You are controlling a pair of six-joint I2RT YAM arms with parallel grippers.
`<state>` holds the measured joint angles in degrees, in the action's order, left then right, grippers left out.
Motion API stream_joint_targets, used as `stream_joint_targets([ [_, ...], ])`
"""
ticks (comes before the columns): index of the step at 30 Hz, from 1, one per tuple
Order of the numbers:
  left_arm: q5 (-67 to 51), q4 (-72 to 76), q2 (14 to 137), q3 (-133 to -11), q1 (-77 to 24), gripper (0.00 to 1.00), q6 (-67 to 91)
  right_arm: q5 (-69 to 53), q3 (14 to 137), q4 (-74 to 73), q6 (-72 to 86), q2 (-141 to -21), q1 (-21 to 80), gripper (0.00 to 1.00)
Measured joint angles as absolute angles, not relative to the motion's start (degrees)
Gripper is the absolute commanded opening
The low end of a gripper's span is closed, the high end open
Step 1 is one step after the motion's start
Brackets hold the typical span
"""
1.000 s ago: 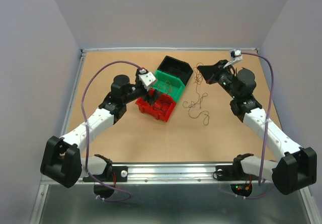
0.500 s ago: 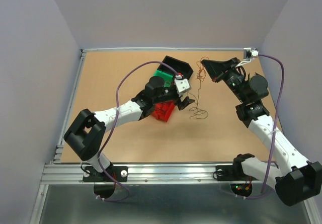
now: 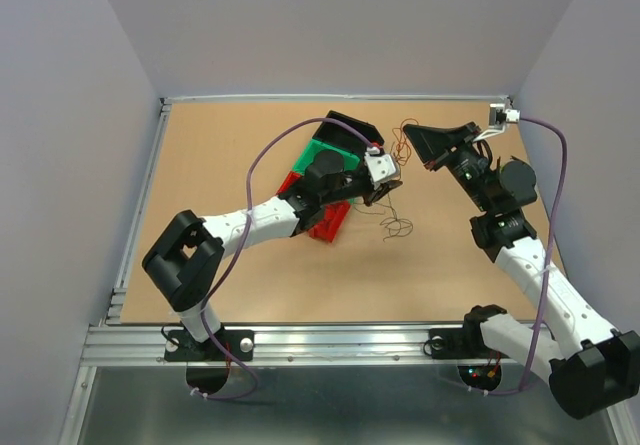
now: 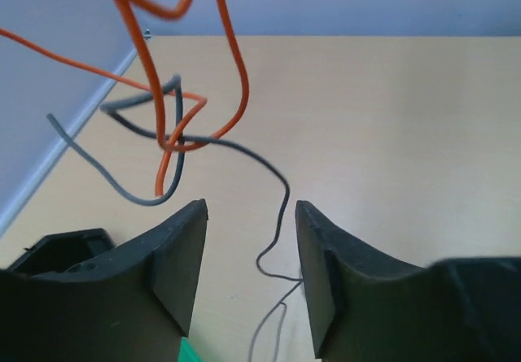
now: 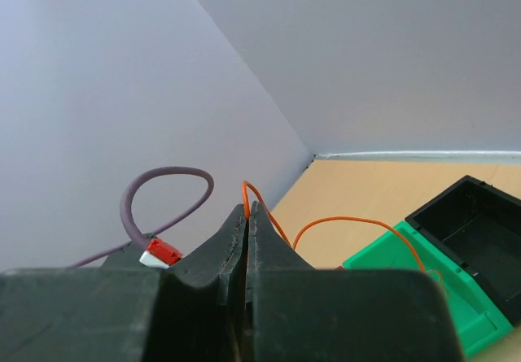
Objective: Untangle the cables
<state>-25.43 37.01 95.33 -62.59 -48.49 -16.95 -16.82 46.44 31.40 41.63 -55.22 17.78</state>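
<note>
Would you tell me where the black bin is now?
In the top view, the black bin sits far centre on the table, just behind the green bin.

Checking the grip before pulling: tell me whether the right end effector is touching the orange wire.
Touching. The right wrist view shows the right end effector shut on the orange wire, which emerges from between its closed jaws.

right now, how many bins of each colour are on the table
black bin: 1
green bin: 1
red bin: 1
total: 3 bins
</note>
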Motion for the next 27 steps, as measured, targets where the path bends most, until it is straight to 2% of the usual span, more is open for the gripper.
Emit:
stream_joint_targets([
  [4,-25.3,36.5,95.6,-63.9,-49.2,0.0,-17.4,-16.8,46.0,32.0,42.5,-55.2,17.8,0.01],
  [11,-26.3,36.1,96.0,-63.9,-49.4,0.0,-17.6,-15.8,46.0,32.9,43.4,-54.5,17.8,0.0],
  [17,-27.4,38.3,98.3,-62.7,-49.4,0.0,-17.0,-10.1,47.6,29.3,41.3,-50.8,17.8,0.01],
  [27,-28.0,37.1,110.0,-62.7,-49.4,0.0,-16.1,-0.9,61.5,21.0,35.1,-49.7,17.8,0.01],
])
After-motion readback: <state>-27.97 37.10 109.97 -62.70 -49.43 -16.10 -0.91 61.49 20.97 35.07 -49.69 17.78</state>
